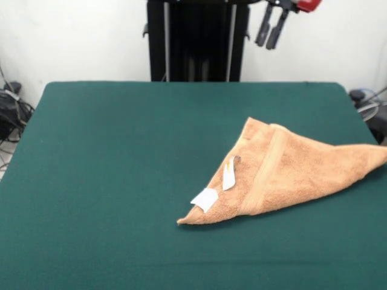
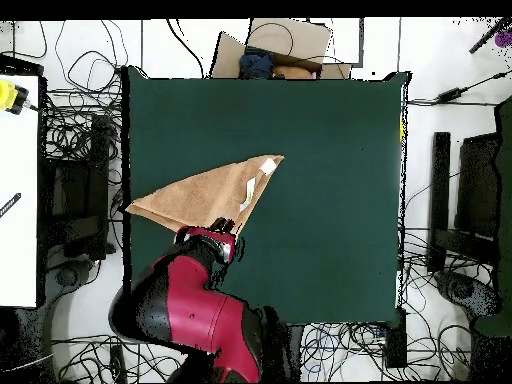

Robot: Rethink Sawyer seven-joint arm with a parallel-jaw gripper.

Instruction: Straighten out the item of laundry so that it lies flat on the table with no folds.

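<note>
The orange-tan towel [image 1: 290,172] lies folded into a triangle on the right part of the green table [image 1: 109,169]. One point reaches toward the table's middle front and another runs out to the right edge. Two white tags [image 1: 205,198] show near its left edge, and a woven band crosses it. In the overhead view the towel [image 2: 200,195] reaches the table's [image 2: 330,180] left edge. My gripper [image 1: 266,45] hangs high above the table's far side, well clear of the towel, nearly closed with nothing between its fingers. The red arm [image 2: 190,300] covers the towel's near edge in the overhead view.
A cardboard box [image 2: 280,50] with dark items sits beyond the table's top edge in the overhead view. Tangled cables [image 2: 75,200] lie on the floor all round. A white bench [image 2: 20,190] stands at the left, dark equipment [image 2: 470,200] at the right.
</note>
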